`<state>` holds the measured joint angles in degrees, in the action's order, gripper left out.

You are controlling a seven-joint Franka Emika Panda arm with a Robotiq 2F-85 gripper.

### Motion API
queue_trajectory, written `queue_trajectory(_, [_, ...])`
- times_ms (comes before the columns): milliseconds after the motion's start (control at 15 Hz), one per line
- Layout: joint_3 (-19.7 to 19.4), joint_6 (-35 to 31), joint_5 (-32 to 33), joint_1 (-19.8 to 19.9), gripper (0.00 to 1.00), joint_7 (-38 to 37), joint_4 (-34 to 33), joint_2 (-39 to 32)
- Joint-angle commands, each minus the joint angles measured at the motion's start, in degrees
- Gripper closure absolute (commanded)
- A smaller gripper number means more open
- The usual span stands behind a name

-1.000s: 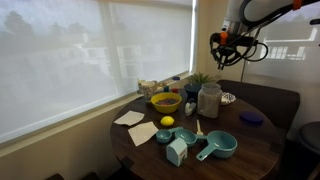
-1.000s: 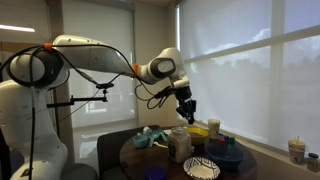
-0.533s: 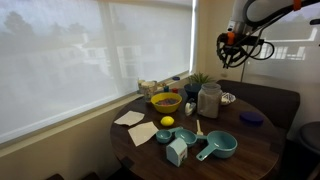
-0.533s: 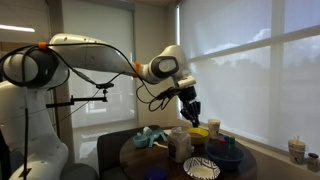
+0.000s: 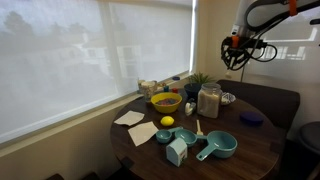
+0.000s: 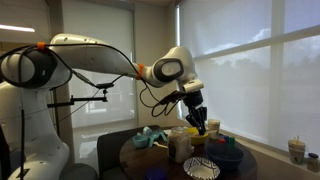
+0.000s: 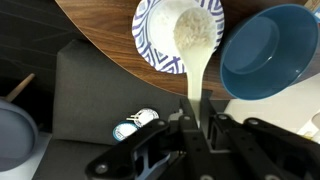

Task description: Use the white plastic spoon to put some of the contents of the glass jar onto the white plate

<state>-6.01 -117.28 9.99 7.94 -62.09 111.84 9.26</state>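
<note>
1. Round table (image 5: 250,148) of dark brown wood, low in both exterior views and crowded with kitchenware.
2. Behind it, wide windows covered by pale roller blinds (image 5: 90,60), daylight glowing through.
3. Along the table's edge on the side away from the blinds, a dark upholstered bench (image 5: 275,100). The same dark seat (image 7: 90,100) below the table's rim in the wrist view.
4. High above that bench-side edge, the claw (image 5: 235,62) at the end of a white arm (image 6: 100,50), well clear of everything on the wood.
5. In the wrist view, the claw (image 7: 197,112) closed on the slender handle of the white plastic spoon (image 7: 195,45), its oval bowl heaped with white contents.
6. Directly beneath the loaded spoon, the white plate (image 7: 150,45) with a blue-striped rim, close to the table's edge. In an exterior view, the same plate (image 5: 228,98) small and low, far under the claw.
7. Just beside the plate, also near the edge, a deep blue bowl (image 7: 265,55).
8. Nearer the table's middle, the glass jar (image 5: 209,100), upright, pale whitish through its wall, just beside a yellow bowl (image 5: 166,101) and well apart from the spoon.
9. Toward the edge nearest that camera, teal measuring cups (image 5: 215,147), a lemon (image 5: 167,122) and white paper napkins (image 5: 130,118).
</note>
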Motion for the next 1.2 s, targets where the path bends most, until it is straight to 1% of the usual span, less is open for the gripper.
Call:
queue_trajectory(0, [-0.4,-3.6,0.3,1.3,0.97,0.8,2.2,-0.5])
queue_trajectory(267, [-0.5,-6.6,2.8,2.3,0.97,-1.5,3.6,-1.8])
queue_trajectory(467, [-0.2,-10.6,6.4,2.5,0.97,-3.3,4.9,-2.5])
queue_trajectory(800, [0.3,-15.4,12.5,2.2,0.97,-6.6,5.9,-3.4])
queue_trajectory(1133, [1.7,-16.4,19.1,1.4,0.97,-9.3,6.3,-2.7])
